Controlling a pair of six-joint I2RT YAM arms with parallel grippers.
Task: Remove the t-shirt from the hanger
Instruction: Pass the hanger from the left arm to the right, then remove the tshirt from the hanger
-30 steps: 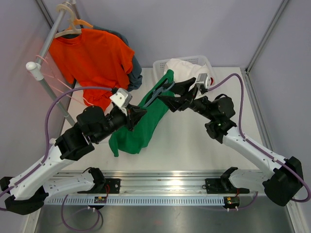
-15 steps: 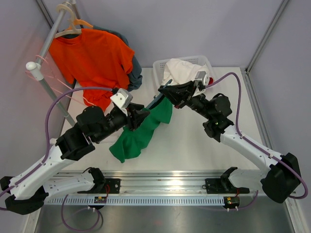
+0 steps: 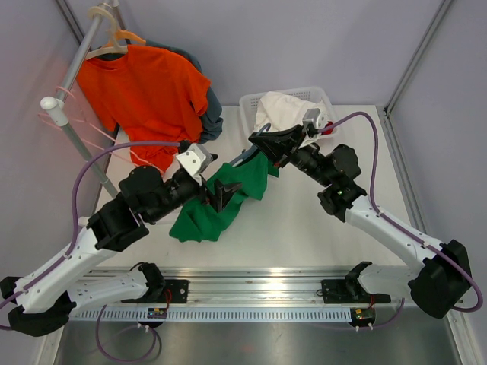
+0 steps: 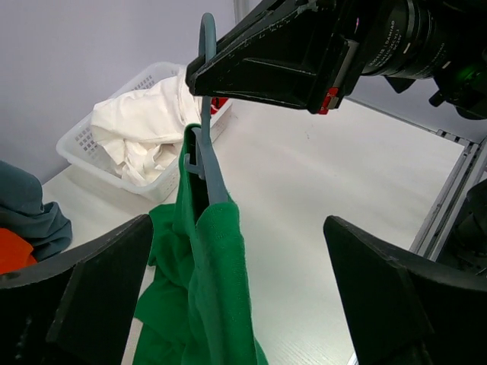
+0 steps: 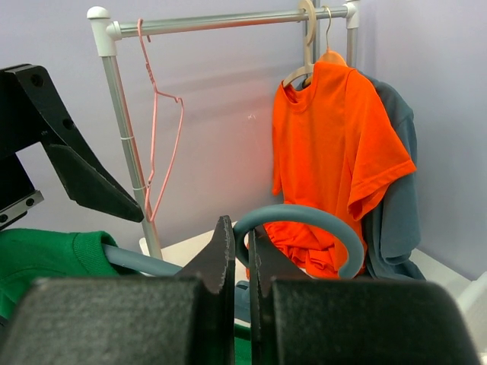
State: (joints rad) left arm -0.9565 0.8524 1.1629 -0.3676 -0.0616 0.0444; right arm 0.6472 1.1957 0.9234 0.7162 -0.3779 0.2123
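White tabletop (image 3: 304, 228) inside grey walls, with a clothes rack (image 3: 76, 72) at the far left carrying an orange t-shirt (image 3: 144, 91), and a white basket (image 3: 247, 106) of pale cloth (image 3: 285, 110) at the back. Mid-table, between both arms: green t-shirt (image 3: 221, 209), draped over a blue-grey hanger (image 4: 207, 163) up top, lower part bunched on the surface. Right gripper (image 3: 257, 141) clenched on the hanger's hook, holding it aloft and tilted. Left gripper (image 3: 221, 193) released, fingers spread wide either side of the green fabric, gripping nothing.
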